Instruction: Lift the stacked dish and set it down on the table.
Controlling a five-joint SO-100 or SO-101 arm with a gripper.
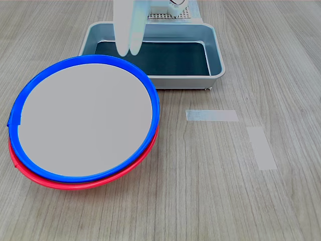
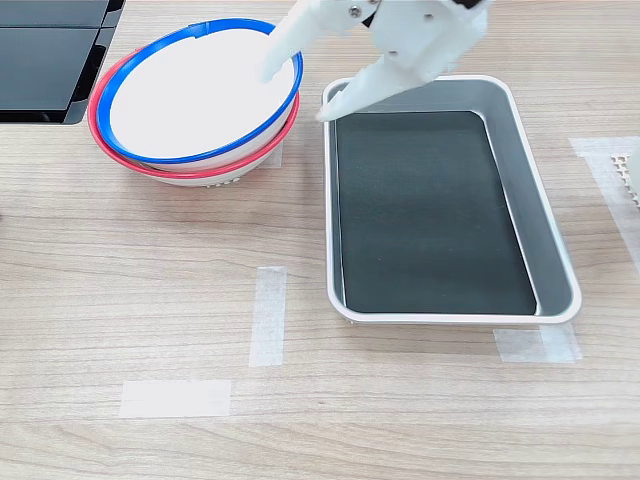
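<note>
The stacked dish [image 1: 85, 118] [image 2: 195, 95] is a large shallow bowl with a bright blue rim and a pale inside. It rests nested in a same-sized red-rimmed bowl [image 1: 50, 182] [image 2: 95, 112] on the wood-grain table [image 1: 200, 196] [image 2: 150, 300]. My white gripper [image 1: 128, 50] [image 2: 297, 93] hangs open at the dish's rim on the tray side. In the second exterior view one fingertip [image 2: 272, 68] is over the dish's inside and the other [image 2: 323, 113] is outside it, by the tray's corner. Nothing is held.
A grey metal tray [image 1: 219, 63] [image 2: 555, 230] with a dark mat stands right beside the bowls. Pale tape strips [image 1: 211, 115] [image 2: 267, 315] lie on the tabletop. A black object [image 2: 45, 55] fills the second exterior view's top left corner.
</note>
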